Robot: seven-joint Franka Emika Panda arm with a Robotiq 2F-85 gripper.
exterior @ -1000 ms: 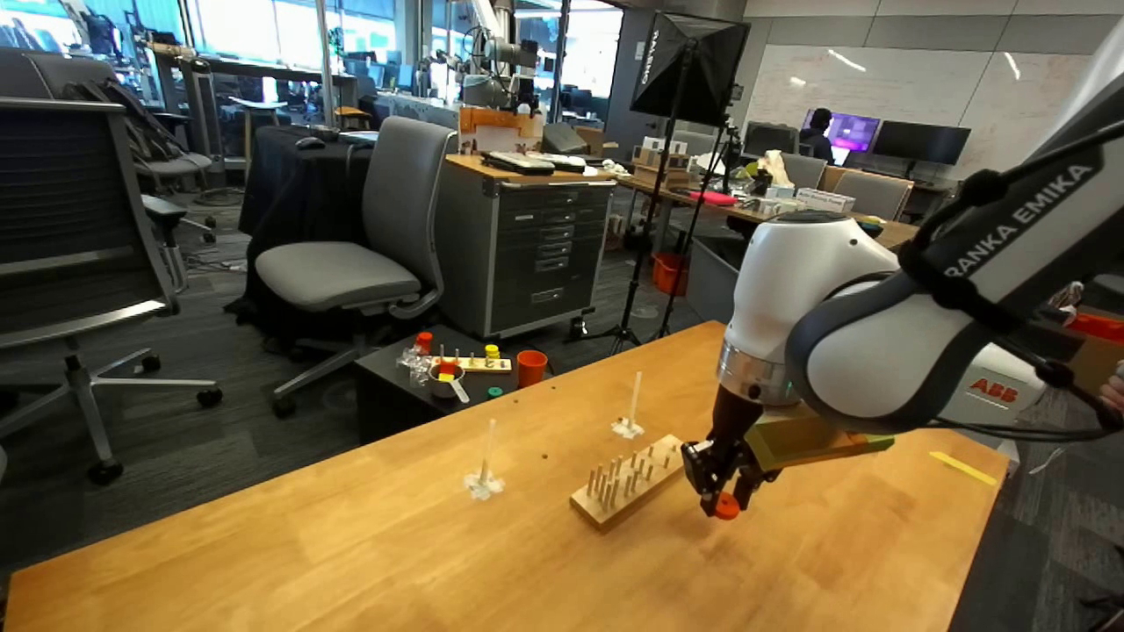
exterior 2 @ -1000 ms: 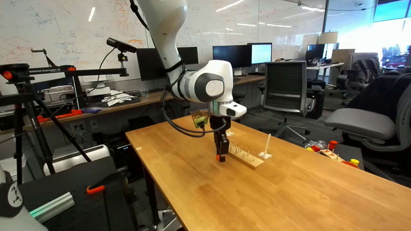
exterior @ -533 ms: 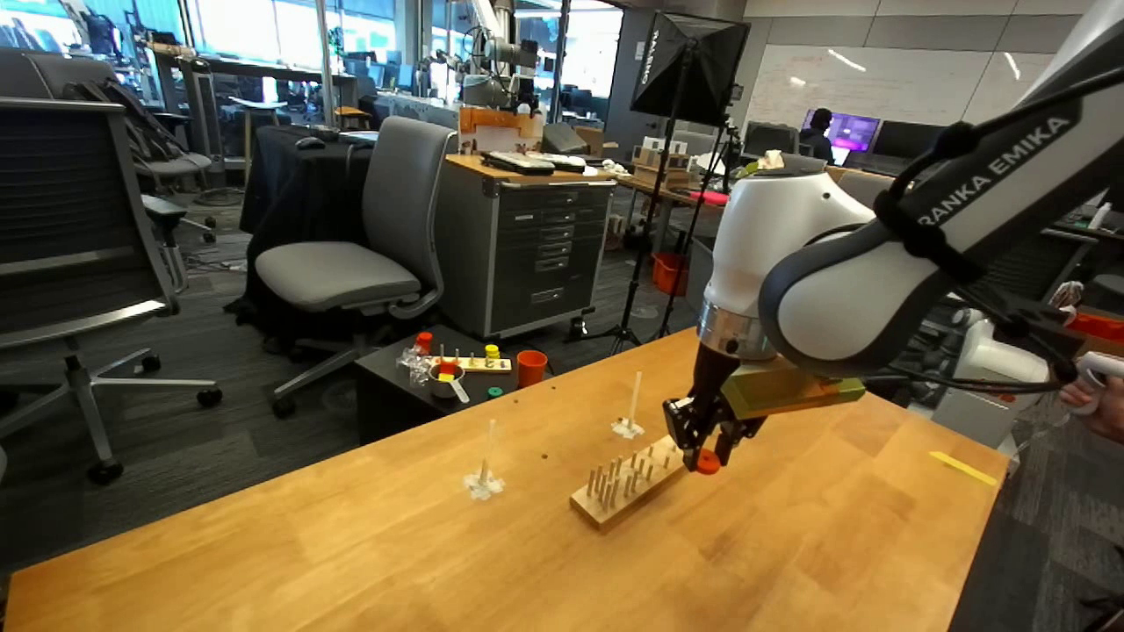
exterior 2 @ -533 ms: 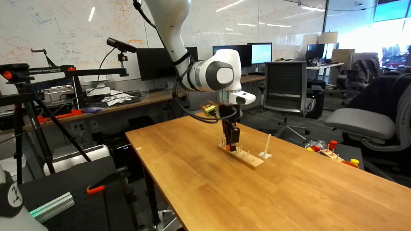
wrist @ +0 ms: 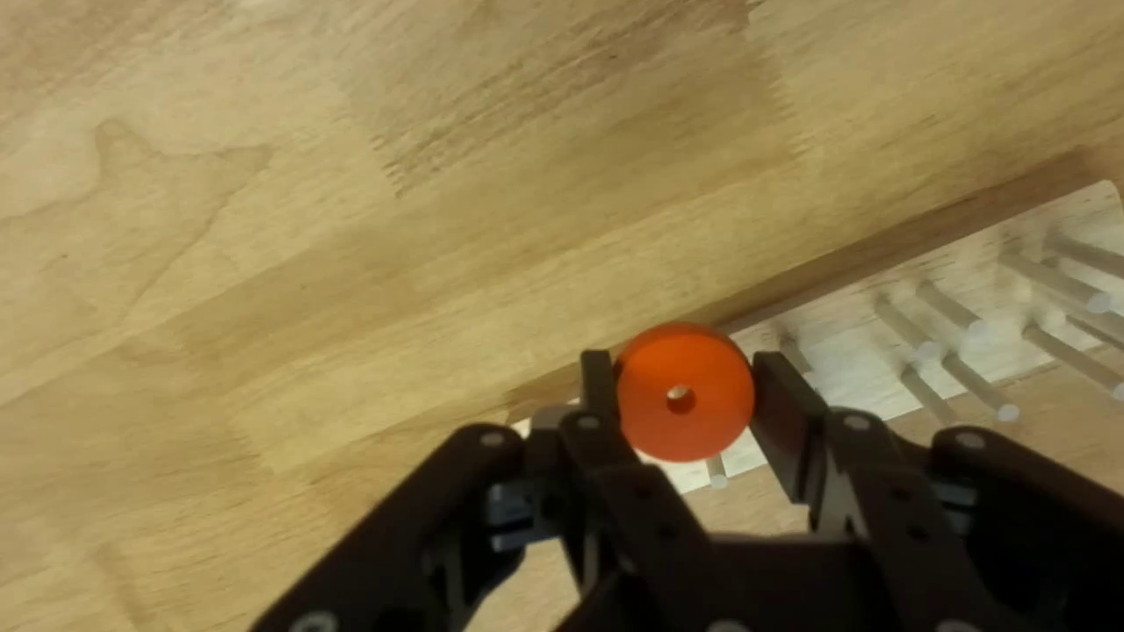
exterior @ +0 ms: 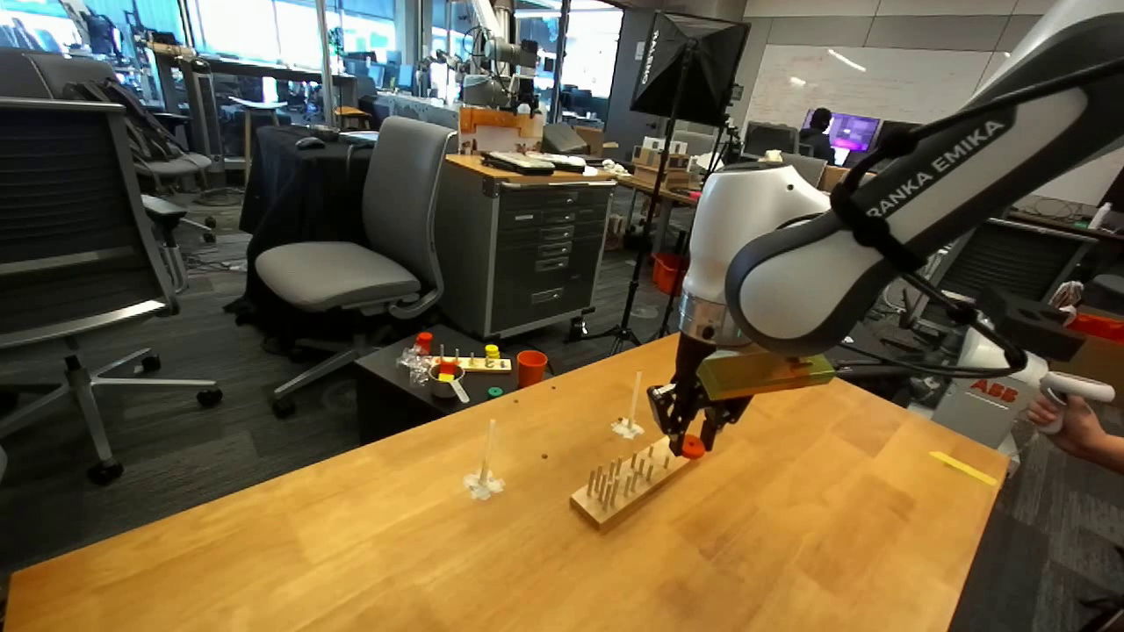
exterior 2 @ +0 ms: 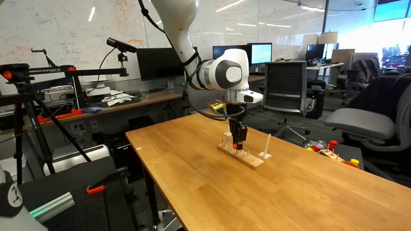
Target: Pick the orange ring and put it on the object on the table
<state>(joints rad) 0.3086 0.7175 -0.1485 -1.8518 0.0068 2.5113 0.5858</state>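
Wrist view: the orange ring (wrist: 709, 386) is held between the fingers (wrist: 601, 386), over the pegged wooden board (wrist: 856, 373); likely light and stiff, it should be gripped across its rim

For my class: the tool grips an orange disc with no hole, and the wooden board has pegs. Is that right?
Not quite: the wrist view shows a hole in the orange disc. The tool does grip it, and the wooden board has pegs.

The hand (wrist: 684, 386) grips the orange ring (wrist: 702, 373), which hides part of the pegged wooden board (wrist: 847, 355).
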